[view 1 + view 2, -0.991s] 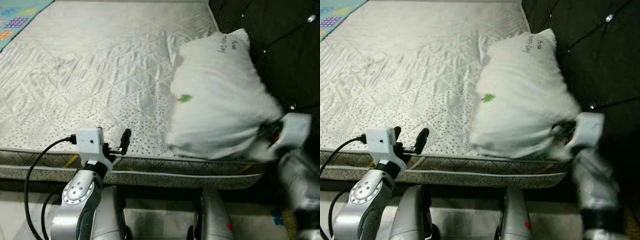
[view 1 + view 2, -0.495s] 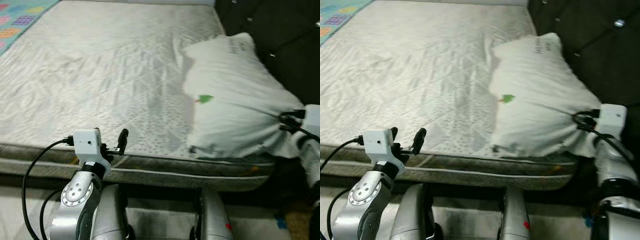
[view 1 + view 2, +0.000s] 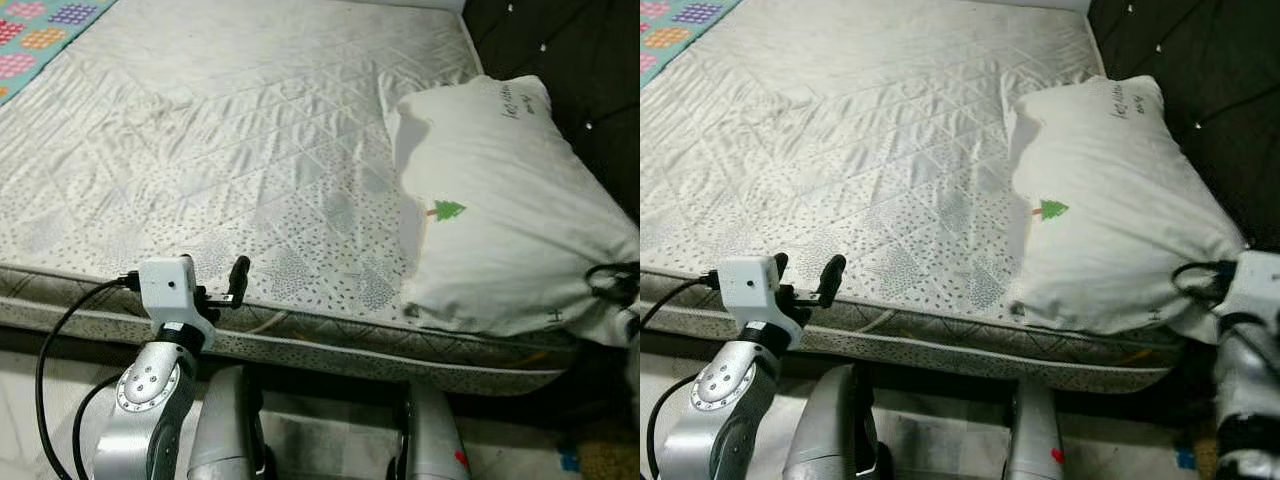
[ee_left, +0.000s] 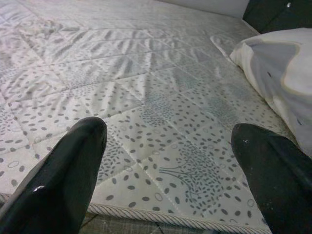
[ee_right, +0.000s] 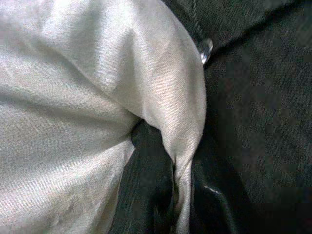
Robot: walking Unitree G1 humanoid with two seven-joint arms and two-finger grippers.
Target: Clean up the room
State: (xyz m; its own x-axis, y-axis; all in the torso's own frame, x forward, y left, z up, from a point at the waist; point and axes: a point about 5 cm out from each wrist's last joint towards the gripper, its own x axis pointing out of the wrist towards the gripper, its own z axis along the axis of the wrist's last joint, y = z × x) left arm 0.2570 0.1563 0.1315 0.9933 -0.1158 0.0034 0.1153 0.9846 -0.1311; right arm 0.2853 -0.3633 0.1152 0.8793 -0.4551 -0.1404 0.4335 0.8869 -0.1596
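my right pincer (image 5: 183,195) clamped on white tree-print pillow (image 3: 1110,215) corner | script unreadable | left pincer (image 4: 170,161) apart over quilted mattress (image 3: 240,150)

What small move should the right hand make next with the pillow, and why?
Probably keep the right hand closed and shift the pillow further onto the bed. The pillow lies flat on the mattress beside the dark headboard, and its corner is still pinched between the fingers. The left hand hovers open at the mattress edge.

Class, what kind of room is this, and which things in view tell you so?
Most likely a bedroom: a bare quilted mattress, a white pillow at its head end, and a dark tufted headboard behind it.
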